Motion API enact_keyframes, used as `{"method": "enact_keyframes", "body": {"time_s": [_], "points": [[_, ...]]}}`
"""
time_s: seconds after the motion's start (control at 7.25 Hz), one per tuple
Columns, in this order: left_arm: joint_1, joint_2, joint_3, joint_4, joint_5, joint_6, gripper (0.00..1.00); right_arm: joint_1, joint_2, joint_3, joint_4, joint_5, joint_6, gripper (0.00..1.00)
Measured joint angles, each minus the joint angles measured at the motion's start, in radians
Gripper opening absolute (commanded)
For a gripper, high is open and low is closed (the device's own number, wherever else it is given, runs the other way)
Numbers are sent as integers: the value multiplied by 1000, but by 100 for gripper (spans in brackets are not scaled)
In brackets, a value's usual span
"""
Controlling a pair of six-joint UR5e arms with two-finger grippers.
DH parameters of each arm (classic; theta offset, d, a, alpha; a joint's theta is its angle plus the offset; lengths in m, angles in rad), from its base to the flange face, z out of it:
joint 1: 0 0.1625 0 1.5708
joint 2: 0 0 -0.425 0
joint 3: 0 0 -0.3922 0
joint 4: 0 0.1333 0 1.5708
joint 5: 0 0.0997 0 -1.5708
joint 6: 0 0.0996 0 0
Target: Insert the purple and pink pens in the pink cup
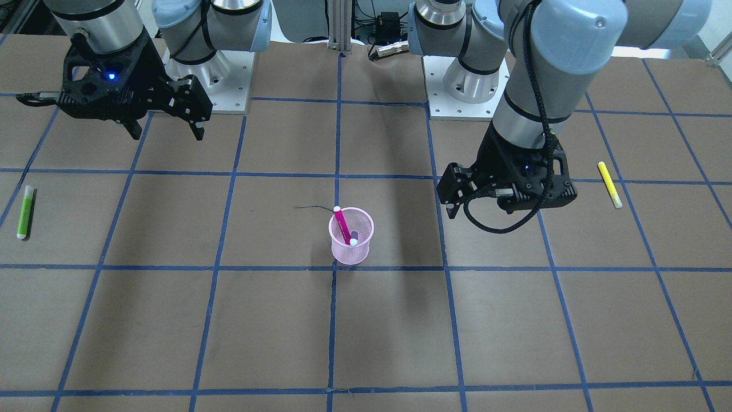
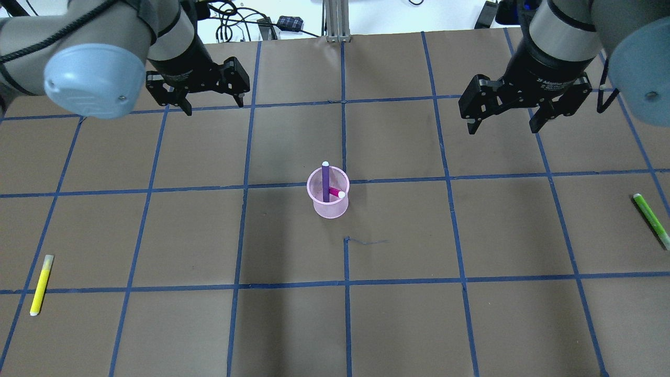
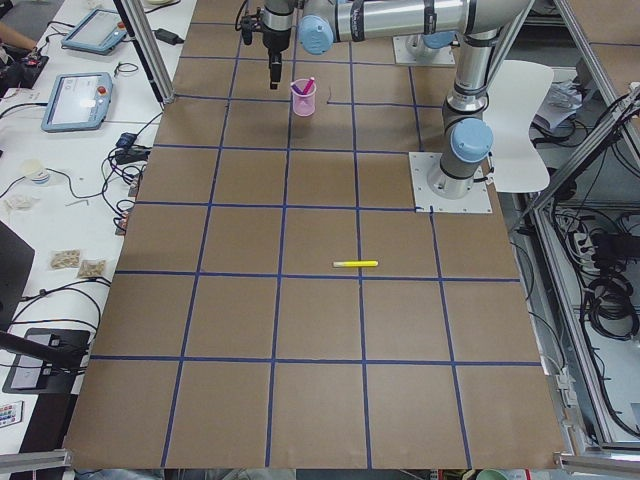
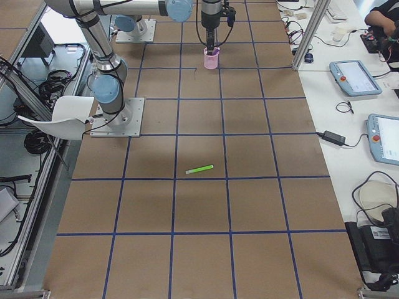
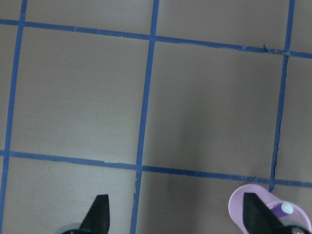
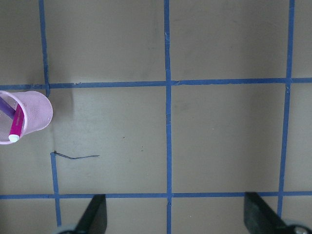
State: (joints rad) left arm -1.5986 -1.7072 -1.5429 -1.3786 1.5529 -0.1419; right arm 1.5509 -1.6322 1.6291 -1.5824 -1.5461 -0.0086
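Note:
The pink mesh cup (image 1: 350,254) stands upright at the table's middle and also shows in the overhead view (image 2: 330,209). The pink pen (image 1: 342,224) and the purple pen (image 2: 325,180) both stand inside it and lean on its rim. My left gripper (image 2: 214,104) is open and empty, raised behind and to the left of the cup. In its wrist view (image 5: 176,214) the cup (image 5: 239,204) is at the lower right. My right gripper (image 2: 503,125) is open and empty, raised far to the cup's right. Its wrist view (image 6: 175,212) shows the cup (image 6: 36,114) at the left edge.
A yellow pen (image 2: 41,284) lies on the table at the front left. A green pen (image 2: 651,220) lies near the right edge. Blue tape lines grid the brown table. The two arm bases (image 1: 457,86) stand at the robot's side of the table.

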Motion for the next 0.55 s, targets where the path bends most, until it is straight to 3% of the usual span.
{"method": "enact_keyframes", "body": {"time_s": [0.28,0.55], "points": [[1,62,53,-167,-7,50,100,0,0,0,1,-8,1,100],[8,120,47,-209,0,143,100,0,0,-2,-8,-9,1,100]]}}
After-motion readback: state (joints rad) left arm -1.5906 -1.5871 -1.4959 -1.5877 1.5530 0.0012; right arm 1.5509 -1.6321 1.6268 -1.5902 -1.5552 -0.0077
